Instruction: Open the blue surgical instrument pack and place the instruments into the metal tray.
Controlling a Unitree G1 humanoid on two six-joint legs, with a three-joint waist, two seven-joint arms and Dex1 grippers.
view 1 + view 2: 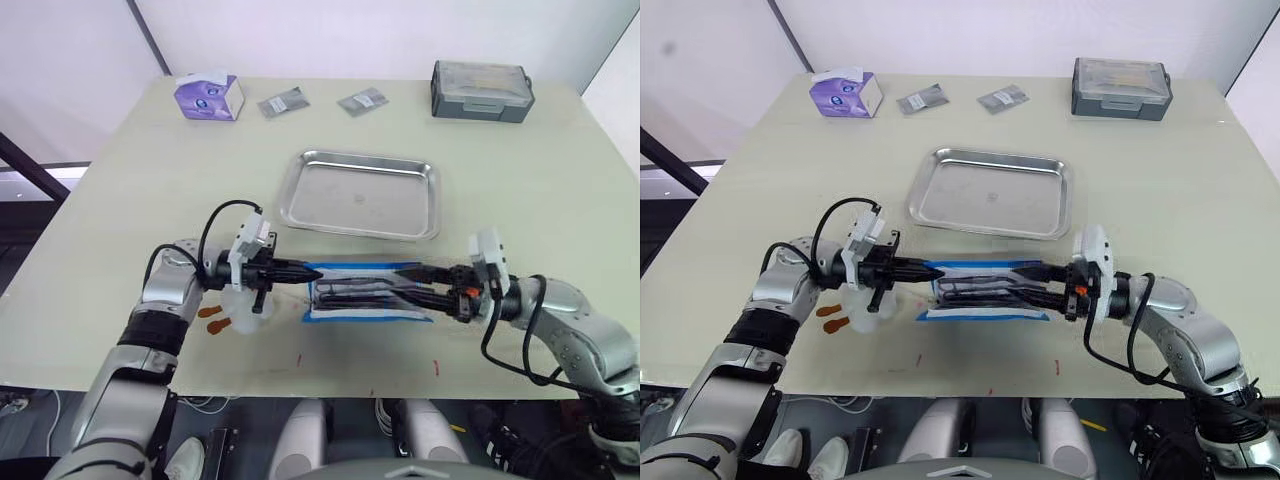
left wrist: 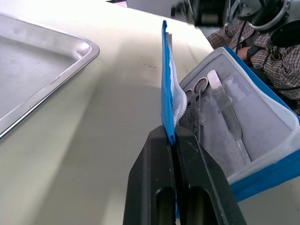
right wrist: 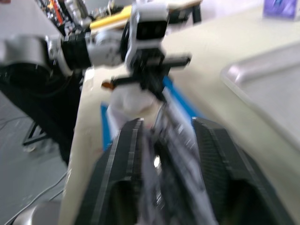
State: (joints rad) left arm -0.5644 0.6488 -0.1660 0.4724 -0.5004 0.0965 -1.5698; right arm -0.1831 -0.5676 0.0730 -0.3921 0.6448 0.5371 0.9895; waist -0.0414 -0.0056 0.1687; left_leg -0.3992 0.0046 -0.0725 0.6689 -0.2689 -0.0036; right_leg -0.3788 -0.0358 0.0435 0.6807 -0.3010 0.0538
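Left wrist view shows the left gripper (image 2: 174,136) closed on the raised upper flap of the blue surgical instrument pack (image 2: 243,140), with the two fingers pressed together on the blue border. The flap stands on edge, and the clear pocket lining lies exposed beside it. The instruments (image 2: 206,101) rest inside that lining; ring handles and a flat tweezer blade are visible.

Head views place the pack on the table (image 1: 120,190), near its front edge, between the two arms and just in front of the metal tray (image 1: 360,193). The tray is empty. The right gripper (image 1: 415,281) reaches into the pack from the opposite end. Its fingers are spread apart, one on each side of the instrument cluster, and a grasp is not confirmed.

The step in hand appears to be holding the pack open while the right gripper takes an instrument.

Probable faults:
- Flap slip. The hold is on a thin edge only; a pull from the right arm may draw the flap out and close the pack.
- Pack drag. The pack lies loose, so a lift may carry it along if an instrument catches in its pocket.
- Multiple pick. The instruments lie close together, so closing may trap two.
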